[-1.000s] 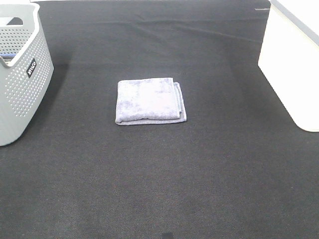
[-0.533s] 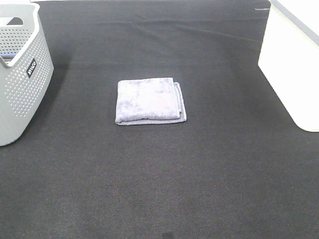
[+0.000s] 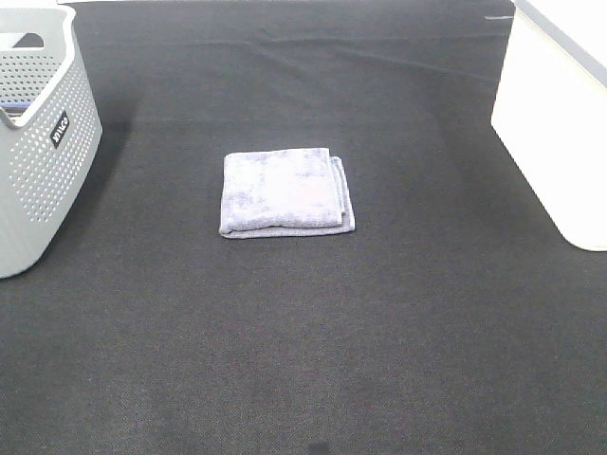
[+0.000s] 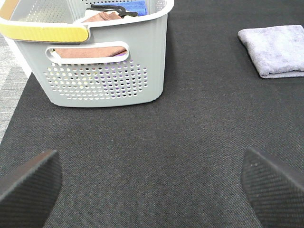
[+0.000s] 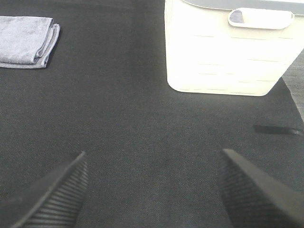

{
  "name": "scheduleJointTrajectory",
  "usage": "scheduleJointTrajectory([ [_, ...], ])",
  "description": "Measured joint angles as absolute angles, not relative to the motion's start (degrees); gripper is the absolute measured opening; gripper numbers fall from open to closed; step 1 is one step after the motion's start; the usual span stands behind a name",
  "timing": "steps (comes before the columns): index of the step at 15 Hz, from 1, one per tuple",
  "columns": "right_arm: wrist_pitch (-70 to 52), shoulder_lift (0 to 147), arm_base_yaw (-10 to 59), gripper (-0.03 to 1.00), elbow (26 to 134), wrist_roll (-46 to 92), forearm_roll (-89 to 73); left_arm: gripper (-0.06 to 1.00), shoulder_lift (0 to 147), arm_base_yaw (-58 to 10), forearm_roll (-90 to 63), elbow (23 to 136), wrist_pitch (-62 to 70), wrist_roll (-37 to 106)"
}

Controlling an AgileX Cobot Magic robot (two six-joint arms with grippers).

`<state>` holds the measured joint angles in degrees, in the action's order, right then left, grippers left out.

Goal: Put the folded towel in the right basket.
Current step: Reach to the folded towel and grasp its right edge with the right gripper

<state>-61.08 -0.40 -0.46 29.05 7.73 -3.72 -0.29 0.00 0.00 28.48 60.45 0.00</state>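
Note:
A folded lavender-grey towel (image 3: 286,191) lies flat on the black cloth in the middle of the table. It also shows in the left wrist view (image 4: 275,49) and the right wrist view (image 5: 27,41). The right basket (image 3: 560,123) is white and stands at the right edge; the right wrist view shows its wall (image 5: 223,52) with a handle slot. My left gripper (image 4: 152,190) is open and empty, far from the towel. My right gripper (image 5: 154,190) is open and empty too. Neither gripper shows in the exterior view.
A grey perforated basket (image 3: 43,142) stands at the left edge; in the left wrist view (image 4: 104,71) it holds folded cloths and has a yellow handle. The table's black cloth (image 3: 313,332) ends at the left in the left wrist view.

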Motion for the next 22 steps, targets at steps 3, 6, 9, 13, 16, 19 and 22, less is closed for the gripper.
scheduleJointTrajectory([
  [3, -61.08, -0.4, -0.46, 0.72, 29.05, 7.73, -3.72, 0.97, -0.29, 0.0, 0.0, 28.48, 60.45, 0.0],
  [6, -61.08, -0.4, -0.46, 0.72, 29.05, 7.73, -3.72, 0.97, -0.29, 0.0, 0.0, 28.48, 60.45, 0.0],
  [9, -61.08, -0.4, -0.46, 0.72, 29.05, 7.73, -3.72, 0.97, -0.29, 0.0, 0.0, 28.48, 60.45, 0.0],
  [13, -61.08, -0.4, -0.46, 0.72, 29.05, 7.73, -3.72, 0.97, -0.29, 0.0, 0.0, 28.48, 60.45, 0.0],
  [16, -61.08, -0.4, -0.46, 0.72, 29.05, 7.73, -3.72, 0.97, -0.29, 0.0, 0.0, 28.48, 60.45, 0.0],
  [19, -61.08, -0.4, -0.46, 0.72, 29.05, 7.73, -3.72, 0.97, -0.29, 0.0, 0.0, 28.48, 60.45, 0.0],
  [22, -61.08, -0.4, -0.46, 0.72, 29.05, 7.73, -3.72, 0.97, -0.29, 0.0, 0.0, 28.48, 60.45, 0.0],
])
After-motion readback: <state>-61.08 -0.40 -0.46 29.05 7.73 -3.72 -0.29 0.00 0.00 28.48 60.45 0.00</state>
